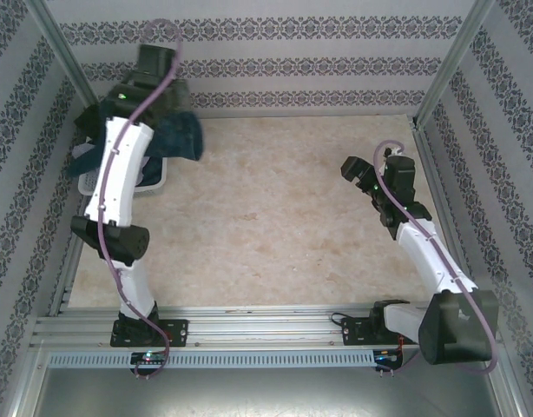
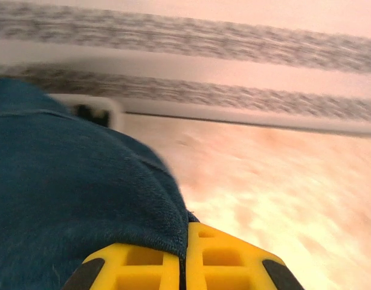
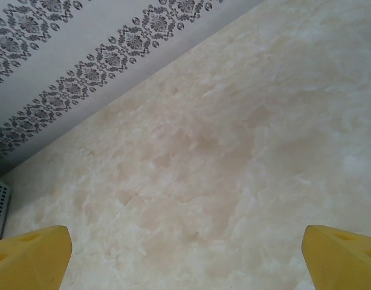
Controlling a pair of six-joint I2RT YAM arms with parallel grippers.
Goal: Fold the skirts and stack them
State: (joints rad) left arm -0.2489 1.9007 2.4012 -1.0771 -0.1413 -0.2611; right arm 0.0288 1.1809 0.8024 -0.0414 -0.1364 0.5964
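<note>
The left gripper [image 2: 184, 266] clamps the edge of a dark blue skirt [image 2: 70, 199], its textured cloth bunched in a rounded mound; the right gripper [image 3: 185, 260] has its jaws wide apart

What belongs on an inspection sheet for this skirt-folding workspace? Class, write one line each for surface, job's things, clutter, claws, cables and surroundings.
Surface: marbled beige tabletop, bare across the middle.
Job's things: dark blue skirt, draped over the basket in the far left corner.
Clutter: white lattice basket.
Claws: left claw shut on the skirt's edge; right claw open wide above bare tabletop, holding nothing.
Cables: a purple cable runs along each arm.
Surroundings: patterned wallpaper walls and aluminium frame posts.
</note>
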